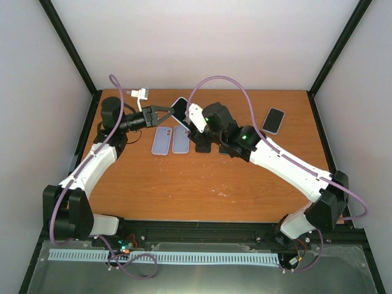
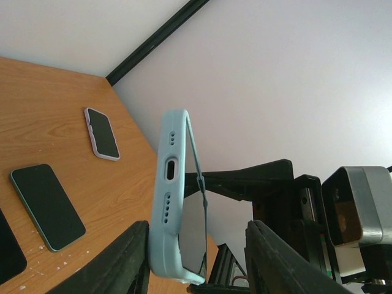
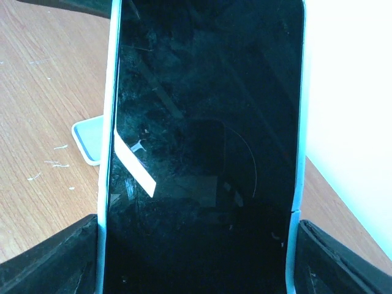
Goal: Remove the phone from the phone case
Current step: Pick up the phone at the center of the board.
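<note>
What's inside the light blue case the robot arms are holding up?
A black-screened phone fills the pale blue rubbery phone case, with its glass facing out. The phone's back and sides are covered by the case, so they can't be seen.

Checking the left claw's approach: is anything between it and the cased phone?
Nothing visible does. The phone case sits between the left claw's fingers, held up by the right claw; loose phones lie on the table below.
</note>
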Robot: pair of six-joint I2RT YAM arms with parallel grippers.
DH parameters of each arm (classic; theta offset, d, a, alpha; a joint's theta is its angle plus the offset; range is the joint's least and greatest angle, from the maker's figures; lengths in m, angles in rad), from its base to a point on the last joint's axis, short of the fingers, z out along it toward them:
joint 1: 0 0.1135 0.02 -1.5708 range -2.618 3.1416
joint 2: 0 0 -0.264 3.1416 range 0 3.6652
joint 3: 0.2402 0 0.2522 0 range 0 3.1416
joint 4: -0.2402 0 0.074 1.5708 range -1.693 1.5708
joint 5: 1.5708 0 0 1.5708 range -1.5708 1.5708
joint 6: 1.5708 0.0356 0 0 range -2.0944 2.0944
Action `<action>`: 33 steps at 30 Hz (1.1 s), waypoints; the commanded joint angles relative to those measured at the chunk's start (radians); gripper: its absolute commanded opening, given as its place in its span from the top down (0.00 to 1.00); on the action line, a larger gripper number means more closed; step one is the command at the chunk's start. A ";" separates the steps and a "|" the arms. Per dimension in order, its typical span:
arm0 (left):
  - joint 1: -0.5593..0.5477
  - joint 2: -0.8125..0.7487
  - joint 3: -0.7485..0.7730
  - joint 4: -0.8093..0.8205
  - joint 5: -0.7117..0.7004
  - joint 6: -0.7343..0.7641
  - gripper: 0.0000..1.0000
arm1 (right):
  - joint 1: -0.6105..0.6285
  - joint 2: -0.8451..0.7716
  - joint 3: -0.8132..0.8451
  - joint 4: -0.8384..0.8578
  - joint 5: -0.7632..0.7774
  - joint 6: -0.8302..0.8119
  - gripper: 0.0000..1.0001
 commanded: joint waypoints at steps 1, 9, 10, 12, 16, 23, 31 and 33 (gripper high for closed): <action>-0.004 -0.014 0.008 0.016 0.002 -0.010 0.56 | 0.018 -0.008 0.057 0.079 0.022 -0.003 0.43; -0.004 -0.015 0.007 0.021 0.004 -0.009 0.73 | 0.022 -0.007 0.053 0.079 0.026 -0.010 0.42; -0.004 -0.016 0.005 0.021 0.004 -0.009 0.76 | 0.022 -0.007 0.052 0.079 0.025 -0.011 0.41; -0.004 -0.018 0.003 0.020 0.005 -0.005 0.82 | 0.022 -0.007 0.047 0.080 0.022 -0.010 0.40; -0.004 -0.023 0.003 0.014 0.003 0.002 0.90 | 0.023 -0.014 0.035 0.086 0.024 -0.015 0.39; -0.004 -0.032 0.025 -0.037 0.008 0.070 0.99 | 0.015 -0.053 0.005 0.051 -0.029 -0.013 0.09; -0.004 -0.050 0.044 -0.129 0.069 0.235 0.99 | -0.124 -0.111 0.025 -0.099 -0.384 0.063 0.00; -0.005 -0.053 0.046 -0.144 0.101 0.283 0.99 | -0.174 -0.121 0.028 -0.140 -0.497 0.081 0.00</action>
